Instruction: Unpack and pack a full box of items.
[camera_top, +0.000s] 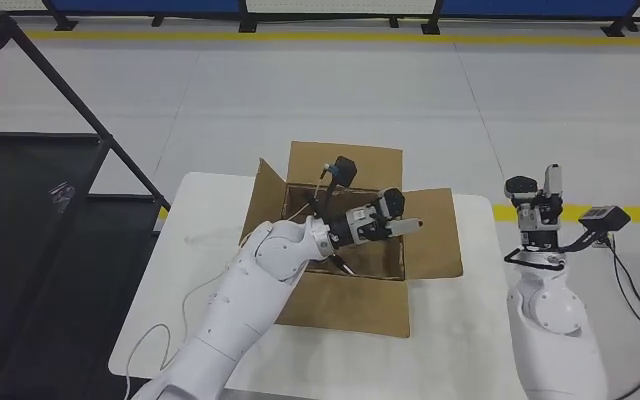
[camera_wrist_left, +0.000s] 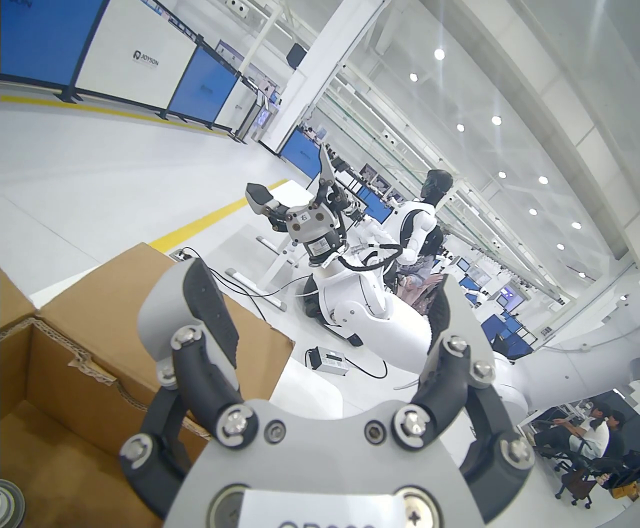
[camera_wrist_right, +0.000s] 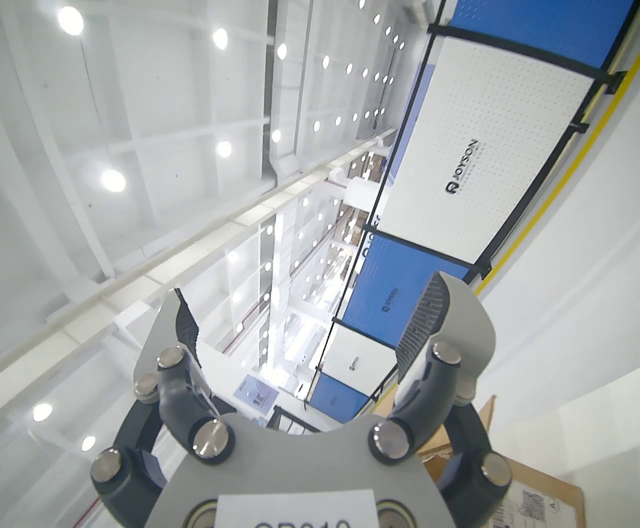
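An open cardboard box (camera_top: 345, 305) stands mid-table with its flaps spread out. My left gripper (camera_top: 403, 216) hovers over the box's right side, level and pointing right. It is open (camera_wrist_left: 325, 305), with nothing between its ribbed pads (camera_wrist_left: 210, 300). A round metal item (camera_wrist_left: 7, 502) lies on the box floor (camera_wrist_left: 60, 450) at the picture's corner. My right gripper (camera_top: 537, 183) is raised beyond the table's right edge and points upward. It is open and empty (camera_wrist_right: 310, 320). Its open fingers also show farther off (camera_wrist_left: 292, 192). A corner of the box (camera_wrist_right: 530, 480) shows below it.
The white table (camera_top: 200, 260) has bare room left of the box and along the front. A black metal frame (camera_top: 70, 100) and a dark panel (camera_top: 50, 260) stand to the left. A small black device (camera_top: 605, 215) with cables sits right of the table.
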